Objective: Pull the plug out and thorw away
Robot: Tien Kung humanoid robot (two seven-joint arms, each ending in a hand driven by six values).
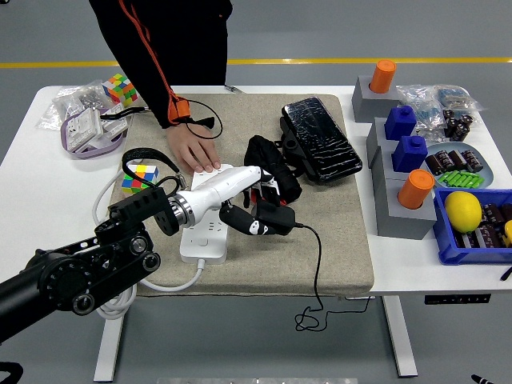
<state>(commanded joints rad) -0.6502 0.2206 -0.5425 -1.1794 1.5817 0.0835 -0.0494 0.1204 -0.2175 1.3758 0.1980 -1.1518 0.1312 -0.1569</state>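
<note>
My left hand (pixel 254 216) was closed around the black plug (pixel 276 217), holding it clear of the white power strip (pixel 206 238), which lay just behind my hand toward my forearm on the beige mat (pixel 336 240); the plug's thin black cable (pixel 318 264) trailed away from my fingers and over the worktop (pixel 32 152) edge. Beyond my wrist, a person's hand (pixel 192 150) pressed flat on the strip's far end.

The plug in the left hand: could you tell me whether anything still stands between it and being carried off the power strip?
Nothing visible does. The left hand holds the plug clear of the power strip, which a person's hand steadies.
</note>
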